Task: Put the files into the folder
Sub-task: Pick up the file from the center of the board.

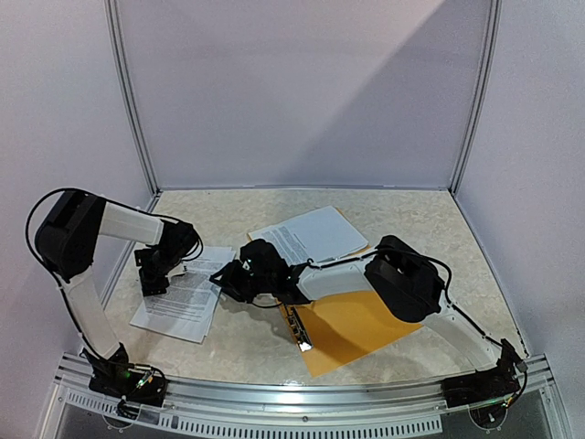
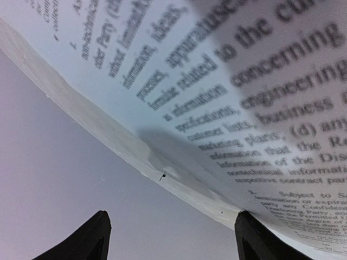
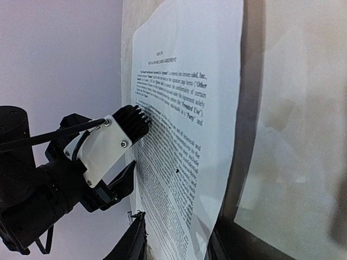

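Note:
One of the files, a printed white sheet [image 1: 183, 302], lies on the table at the left. My left gripper [image 1: 155, 279] is down at its left edge, open [image 2: 173, 227], with one fingertip [image 2: 252, 233] against the paper [image 2: 227, 81]. My right gripper [image 1: 224, 277] reaches across to the sheet's right edge. Its jaws [image 3: 173, 244] stand open on either side of the raised edge of that sheet [image 3: 184, 108], and the left gripper [image 3: 135, 143] shows at the far side. Another sheet [image 1: 311, 233] rests on the far end of the orange folder [image 1: 356, 329], which lies under the right arm.
A metal clip [image 1: 300, 334] runs along the folder's left edge. White walls close the table at the back and on both sides. The right forearm [image 1: 338, 274] stretches over the folder's middle.

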Robot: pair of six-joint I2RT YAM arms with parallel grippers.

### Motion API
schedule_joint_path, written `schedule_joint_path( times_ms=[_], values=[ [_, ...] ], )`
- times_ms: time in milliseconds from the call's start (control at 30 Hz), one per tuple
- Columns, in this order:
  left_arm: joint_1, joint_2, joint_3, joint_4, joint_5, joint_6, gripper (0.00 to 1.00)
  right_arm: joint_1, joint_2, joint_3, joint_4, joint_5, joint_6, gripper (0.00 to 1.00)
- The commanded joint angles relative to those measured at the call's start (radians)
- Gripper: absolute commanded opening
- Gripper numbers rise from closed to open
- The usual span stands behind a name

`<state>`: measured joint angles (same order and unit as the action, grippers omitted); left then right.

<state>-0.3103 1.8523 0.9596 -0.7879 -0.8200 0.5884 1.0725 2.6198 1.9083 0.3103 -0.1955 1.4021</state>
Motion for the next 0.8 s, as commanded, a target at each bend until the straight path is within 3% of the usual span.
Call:
schedule_joint_path(
  times_ms=[0,200,567,767],
  values=[
    [-0.028,0.091,-0.039,0.035,0.255,-0.016,0.82,0.002,0.004,0.01,0.035,0.01,-0.074,0.36],
    [-0.028,0.1,-0.031,0.032,0.256,-0.016,0.82,0.018,-0.03,0.066,-0.019,0.034,-0.213,0.35],
    [-0.027,0.112,-0.016,0.028,0.252,-0.018,0.82,0.005,0.115,0.159,-0.046,-0.022,-0.019,0.34],
    [-0.028,0.115,-0.009,0.028,0.258,-0.02,0.82,0.004,0.166,0.297,-0.145,-0.014,-0.046,0.34]
  ],
)
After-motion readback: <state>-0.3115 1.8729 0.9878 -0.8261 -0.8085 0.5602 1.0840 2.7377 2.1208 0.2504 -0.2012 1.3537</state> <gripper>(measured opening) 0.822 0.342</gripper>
